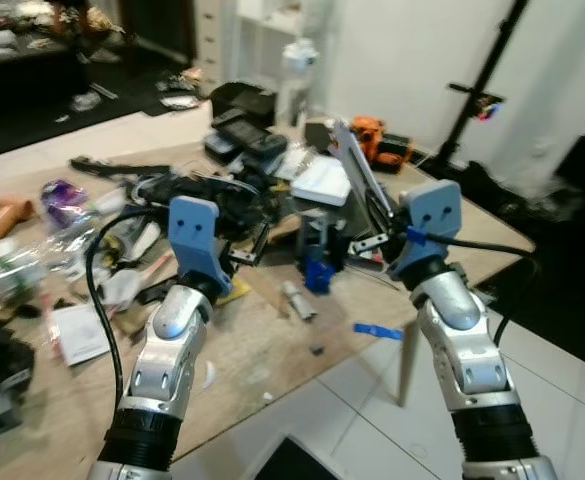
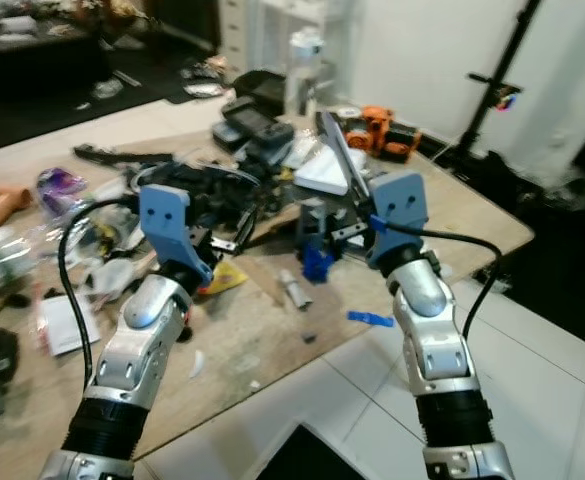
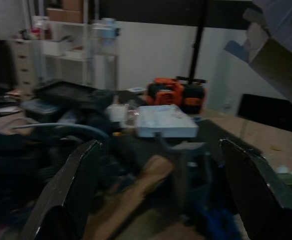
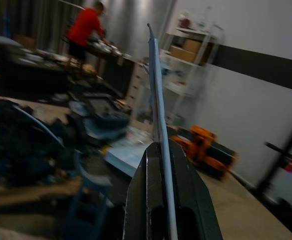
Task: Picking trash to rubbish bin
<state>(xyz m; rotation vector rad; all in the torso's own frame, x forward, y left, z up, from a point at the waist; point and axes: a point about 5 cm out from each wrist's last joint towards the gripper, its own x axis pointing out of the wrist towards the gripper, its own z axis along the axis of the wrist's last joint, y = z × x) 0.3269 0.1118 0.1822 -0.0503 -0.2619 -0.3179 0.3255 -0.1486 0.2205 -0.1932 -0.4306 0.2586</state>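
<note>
Two pincers over cluttered surface (image 1: 272,340) | right pincer (image 4: 160,150) pinching thin flat sheet (image 4: 155,85), blurred | left pincer (image 3: 160,200) spread.

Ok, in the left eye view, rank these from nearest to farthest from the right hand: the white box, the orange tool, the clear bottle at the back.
1. White box, just left of the right hand.
2. Orange tool, behind it by the table's far edge.
3. Clear bottle, farthest, at the back.

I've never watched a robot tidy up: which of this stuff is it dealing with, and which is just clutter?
In the job:
- right gripper, shut on a thin flat sheet
- left gripper, open, empty

Lying about:
- orange tool
- blue clip
- white box
- wooden table
</note>
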